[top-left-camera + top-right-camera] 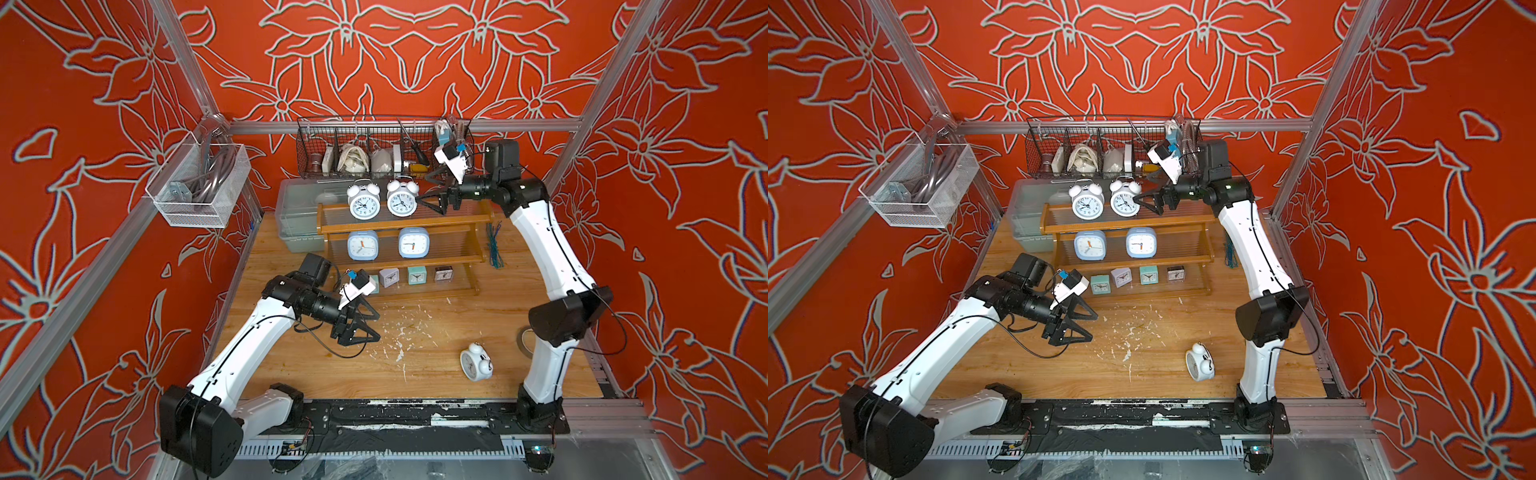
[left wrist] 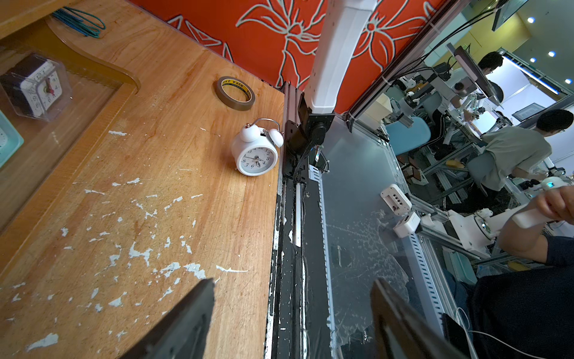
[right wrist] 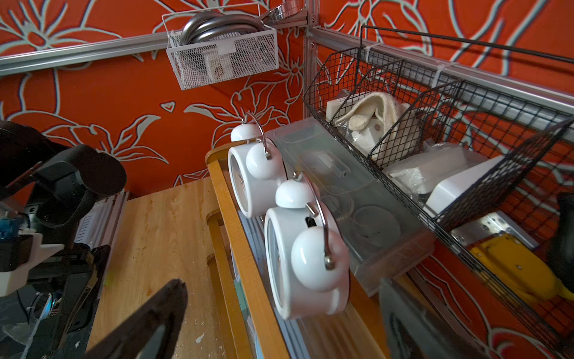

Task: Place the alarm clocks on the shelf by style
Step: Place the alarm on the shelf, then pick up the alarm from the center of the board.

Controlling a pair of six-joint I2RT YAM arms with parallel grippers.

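Since styles go tier by tier, a top view shows the shelf [image 1: 395, 227] carrying two bell clocks [image 1: 364, 204] on top, blue squares [image 1: 363, 245] mid-tier and cubes [image 1: 417, 275] lowest. The right gripper [image 1: 422, 190] gapes empty just beside the top pair. The left gripper [image 1: 378, 327], jaws apart and empty, hovers over the worktop [image 1: 332, 374].

Left wrist: the last bell clock [image 2: 256, 155] sits near the worktop's front edge with tape [image 2: 236, 93] near it and open room around.

Right wrist: the bin [image 3: 357, 199] behind and the basket [image 3: 372, 161] overhead crowd the top tier. Space likely remains at its end nearest the right arm.

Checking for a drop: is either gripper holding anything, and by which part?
Nothing held: right gripper open beside a white twin-bell clock, left gripper open above the table.
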